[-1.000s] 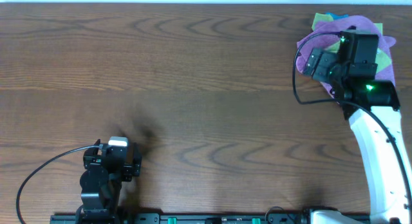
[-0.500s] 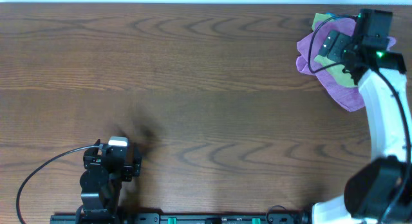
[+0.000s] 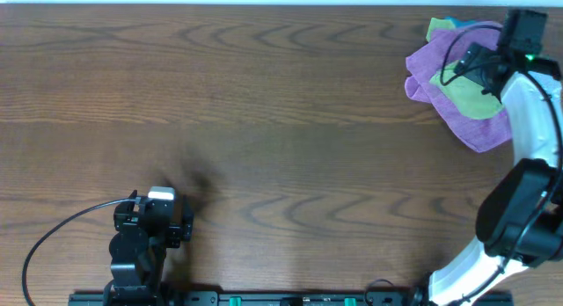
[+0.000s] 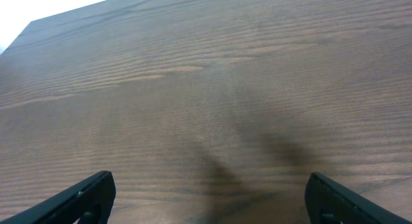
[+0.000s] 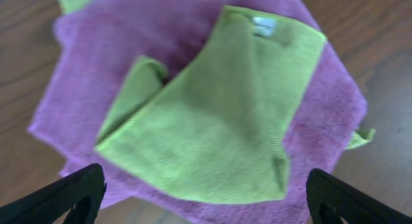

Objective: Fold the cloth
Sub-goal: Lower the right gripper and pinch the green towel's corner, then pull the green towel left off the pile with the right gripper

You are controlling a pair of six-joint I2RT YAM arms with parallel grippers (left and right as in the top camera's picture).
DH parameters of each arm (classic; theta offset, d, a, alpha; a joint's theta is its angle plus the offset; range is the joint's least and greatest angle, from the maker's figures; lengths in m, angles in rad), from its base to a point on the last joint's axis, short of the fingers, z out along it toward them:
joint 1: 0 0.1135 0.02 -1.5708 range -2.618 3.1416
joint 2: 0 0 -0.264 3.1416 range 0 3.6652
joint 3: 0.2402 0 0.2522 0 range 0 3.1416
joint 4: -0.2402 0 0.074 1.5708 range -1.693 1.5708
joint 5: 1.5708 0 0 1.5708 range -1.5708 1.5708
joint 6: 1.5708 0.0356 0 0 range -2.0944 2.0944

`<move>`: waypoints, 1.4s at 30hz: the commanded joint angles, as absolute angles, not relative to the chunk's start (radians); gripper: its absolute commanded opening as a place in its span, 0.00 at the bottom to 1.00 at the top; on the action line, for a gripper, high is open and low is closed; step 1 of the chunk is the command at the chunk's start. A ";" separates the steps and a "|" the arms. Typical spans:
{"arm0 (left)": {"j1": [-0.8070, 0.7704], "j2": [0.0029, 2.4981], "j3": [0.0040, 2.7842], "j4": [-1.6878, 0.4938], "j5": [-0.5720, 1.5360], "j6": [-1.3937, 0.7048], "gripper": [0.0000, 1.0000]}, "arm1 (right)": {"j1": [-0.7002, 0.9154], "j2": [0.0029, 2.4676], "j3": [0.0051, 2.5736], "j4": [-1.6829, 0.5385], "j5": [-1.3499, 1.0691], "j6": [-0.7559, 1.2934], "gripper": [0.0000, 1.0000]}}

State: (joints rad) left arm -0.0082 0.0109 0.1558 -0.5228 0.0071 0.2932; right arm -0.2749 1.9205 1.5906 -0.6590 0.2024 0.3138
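The small lime-green microfibre cloth (image 5: pixel 212 121) lies rumpled on a larger purple cloth (image 5: pixel 335 108) at the far right of the brown wooden table (image 3: pixel 264 121). Best to pinch one free green corner only, clear of the purple. The left gripper (image 4: pixel 209 198) sits low near the front edge, jaws apart. The right gripper (image 5: pixel 206 192) hovers over the cloth on an outstretched arm, jaws wide and empty.

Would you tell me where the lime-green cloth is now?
The lime-green cloth lies on the purple cloth, at the far right corner of the table in the overhead view.

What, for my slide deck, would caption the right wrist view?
Open right gripper over the lime-green cloth, corner folded, lying on a purple cloth.
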 commanded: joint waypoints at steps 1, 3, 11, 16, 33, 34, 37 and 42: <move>-0.006 0.004 0.141 -0.516 -0.008 0.307 0.95 | -0.300 1.939 1.616 -0.668 0.220 0.336 0.99; -0.006 0.004 0.141 -0.516 -0.008 0.307 0.95 | -0.308 1.951 1.616 -0.674 0.220 0.336 0.99; -0.006 0.004 0.141 -0.516 -0.008 0.307 0.95 | -0.321 2.024 1.616 -0.672 0.212 0.336 0.99; -0.006 0.004 0.141 -0.516 -0.008 0.307 0.95 | -0.327 2.063 1.616 -0.656 0.211 0.336 0.99; -0.006 0.004 0.141 -0.516 -0.008 0.307 0.95 | -0.335 2.113 1.616 -0.638 0.182 0.313 0.33; -0.006 0.004 0.141 -0.516 -0.008 0.307 0.95 | -0.335 2.109 1.616 -0.646 0.182 0.310 0.22; -0.006 0.004 0.141 -0.516 -0.008 0.307 0.95 | -0.333 2.086 1.617 -0.673 0.183 0.284 0.01; -0.006 0.004 0.141 -0.516 -0.008 0.307 0.95 | -0.332 1.997 1.617 -0.708 0.173 0.246 0.01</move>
State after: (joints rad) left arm -0.0082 0.0109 0.1558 -0.5228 0.0071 0.2932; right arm -0.3298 2.0861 1.5982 -0.6983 0.1764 0.2829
